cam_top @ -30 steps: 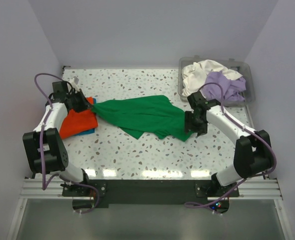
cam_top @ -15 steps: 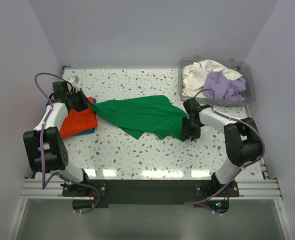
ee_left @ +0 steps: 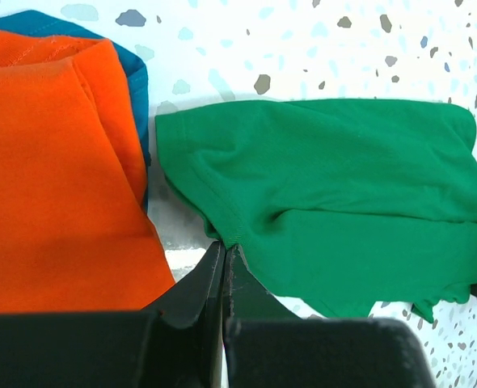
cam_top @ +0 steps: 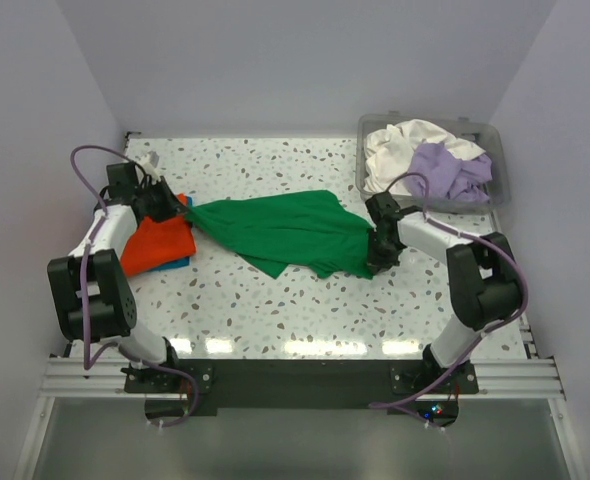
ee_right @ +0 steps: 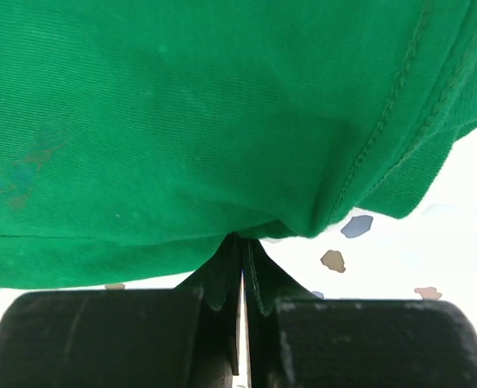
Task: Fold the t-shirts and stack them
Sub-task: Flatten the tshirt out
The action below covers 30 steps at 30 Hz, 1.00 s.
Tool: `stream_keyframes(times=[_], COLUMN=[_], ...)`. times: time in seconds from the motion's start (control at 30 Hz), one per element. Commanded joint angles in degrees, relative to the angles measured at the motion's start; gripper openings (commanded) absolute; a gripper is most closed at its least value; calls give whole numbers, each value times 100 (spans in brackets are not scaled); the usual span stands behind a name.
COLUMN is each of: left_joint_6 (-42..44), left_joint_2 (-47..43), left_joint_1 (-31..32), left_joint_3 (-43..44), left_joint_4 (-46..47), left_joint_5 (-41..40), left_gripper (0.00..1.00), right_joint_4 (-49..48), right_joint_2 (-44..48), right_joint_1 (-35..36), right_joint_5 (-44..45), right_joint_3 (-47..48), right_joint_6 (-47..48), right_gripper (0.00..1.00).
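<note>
Grip, left: my left gripper (ee_left: 225, 252) is clenched on the green t-shirt (cam_top: 285, 232) at its hem, just beside the orange t-shirt (cam_top: 157, 245).
Grip, right: my right gripper (ee_right: 241, 246) pinches the opposite edge.
Why: I judge I'm holding both ends to stretch the cloth flat on the table (cam_top: 275, 300) for folding.
Stack: the orange t-shirt lies on the blue t-shirt (ee_left: 135, 77).
Writing: none that I can read.

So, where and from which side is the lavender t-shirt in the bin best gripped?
Probably a raised fold at the top of the lavender t-shirt, coming straight down from above. It lies crumpled over the white t-shirt, and the walls of the clear bin block a sideways approach.
</note>
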<state>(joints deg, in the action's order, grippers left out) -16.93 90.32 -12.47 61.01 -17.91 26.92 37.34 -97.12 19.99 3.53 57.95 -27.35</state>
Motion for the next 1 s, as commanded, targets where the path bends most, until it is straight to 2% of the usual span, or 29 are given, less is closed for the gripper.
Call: stream_keyframes(times=[0.0, 0.27, 0.63, 0.97], left_joint_6=[32, 76, 111, 32], left_joint_2=[47, 73, 38, -470], left_joint_1=[-36, -45, -36, -36], left_joint_3=[174, 227, 262, 455], left_joint_4=[218, 209, 157, -19], left_joint_5=[121, 103, 51, -160], left_gripper=[0, 0, 0, 0], right_joint_4=[-131, 326, 230, 949], right_joint_2=[333, 1133, 1195, 2583], right_joint_1=[23, 14, 14, 14], right_joint_5=[218, 165, 148, 420], right_joint_3=[304, 533, 365, 1384], right_joint_6=[63, 37, -77, 248], right_gripper=[0, 0, 0, 0])
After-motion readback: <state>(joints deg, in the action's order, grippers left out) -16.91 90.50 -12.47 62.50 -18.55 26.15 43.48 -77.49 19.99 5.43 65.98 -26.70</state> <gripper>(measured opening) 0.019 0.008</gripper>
